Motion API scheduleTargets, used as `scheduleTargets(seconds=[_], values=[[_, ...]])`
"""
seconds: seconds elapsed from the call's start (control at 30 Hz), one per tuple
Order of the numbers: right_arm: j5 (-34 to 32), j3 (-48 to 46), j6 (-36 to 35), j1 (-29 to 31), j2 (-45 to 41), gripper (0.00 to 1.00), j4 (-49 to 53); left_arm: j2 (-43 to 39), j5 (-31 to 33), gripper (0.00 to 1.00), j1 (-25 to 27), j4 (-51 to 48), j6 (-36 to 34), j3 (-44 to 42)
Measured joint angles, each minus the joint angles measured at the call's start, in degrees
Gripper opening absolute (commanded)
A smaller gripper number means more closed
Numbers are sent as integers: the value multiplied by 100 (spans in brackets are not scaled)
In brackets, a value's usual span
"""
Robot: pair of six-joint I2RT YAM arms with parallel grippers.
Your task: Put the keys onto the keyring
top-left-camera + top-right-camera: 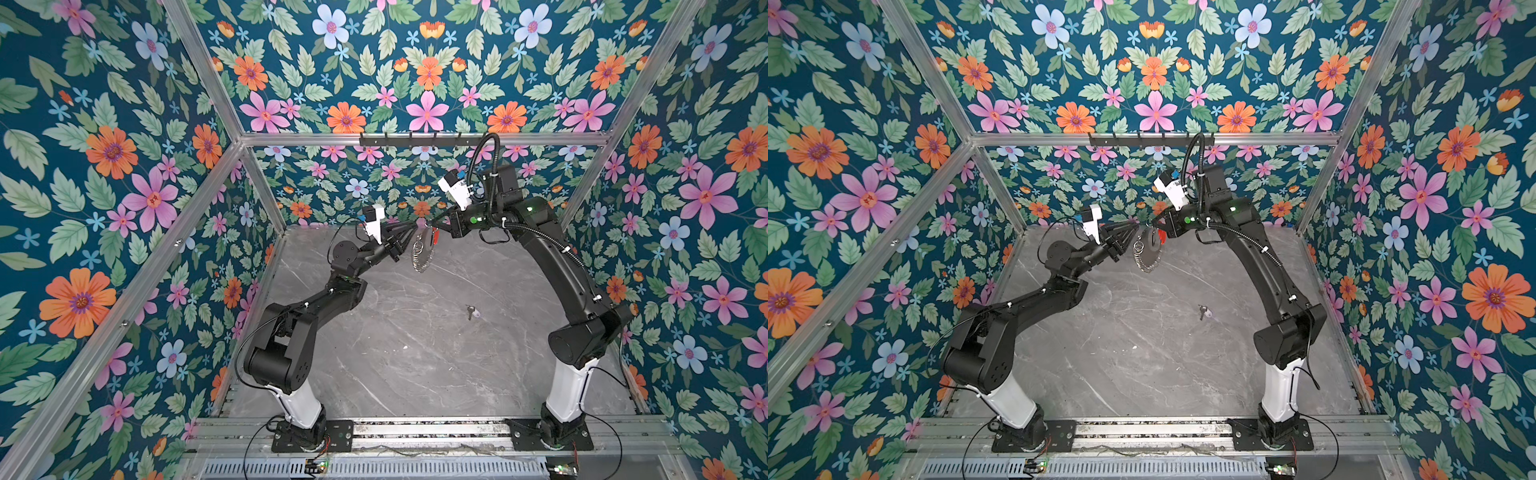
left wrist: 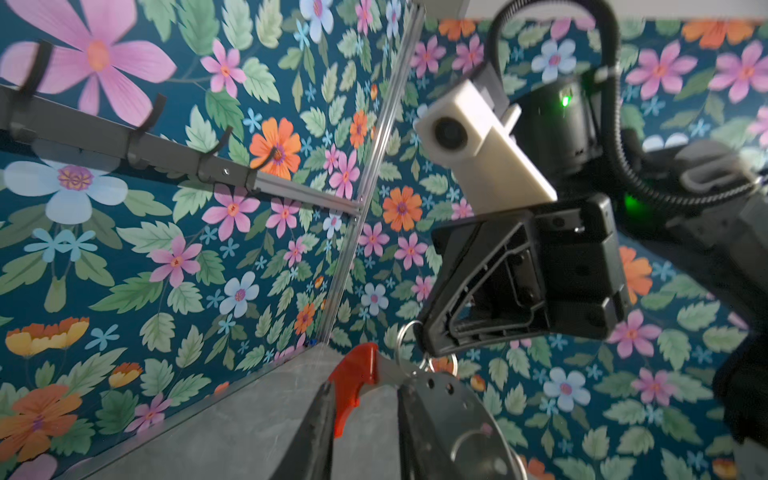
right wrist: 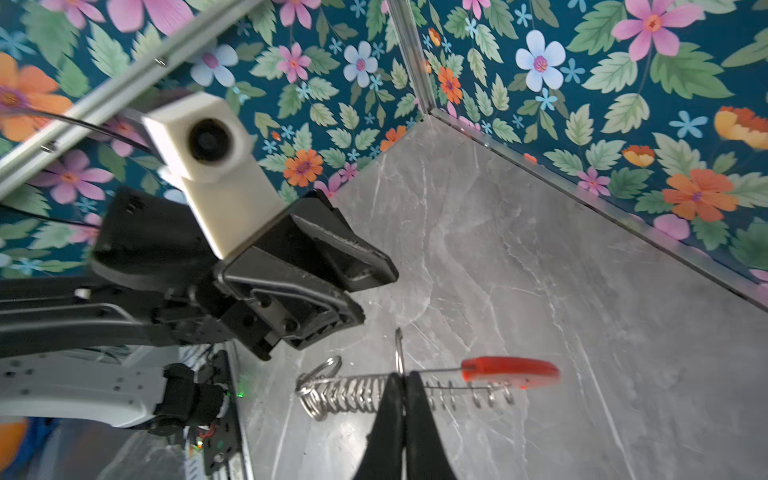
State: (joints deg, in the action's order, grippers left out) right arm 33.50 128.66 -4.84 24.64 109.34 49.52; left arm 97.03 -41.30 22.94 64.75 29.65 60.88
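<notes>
A metal rail (image 1: 428, 430) runs across the near edge. Beyond it spreads the grey marbled surface (image 1: 395, 365), where the key (image 1: 471, 311) with its pale tag lies flat, right of middle and well apart from both arms. Farther back the keyring (image 1: 422, 251) hangs above the surface, its wire pinched in the fully closed right fingers (image 3: 422, 419). The left fingers (image 3: 353, 257) stand parted just beside it, holding nothing. Floral walls (image 1: 428, 75) in an aluminium frame (image 1: 210, 83) enclose the cell, with a black hook bar (image 1: 415, 140) on the back wall.
</notes>
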Motion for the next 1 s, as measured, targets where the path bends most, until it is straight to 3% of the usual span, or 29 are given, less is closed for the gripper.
scheduleTargets(seconds=[0.2, 0.4, 1.0], values=[[-1180, 28, -833, 328, 269, 0, 385, -114, -400, 32, -15, -2061, -1845, 474], [-1550, -11, -1167, 422, 407, 0, 505, -170, -704, 32, -81, -2765, -2686, 529], [-1329, -166, -1331, 507, 352, 0, 299, 289, -1620, 25, -227, -3132, -2686, 1150]])
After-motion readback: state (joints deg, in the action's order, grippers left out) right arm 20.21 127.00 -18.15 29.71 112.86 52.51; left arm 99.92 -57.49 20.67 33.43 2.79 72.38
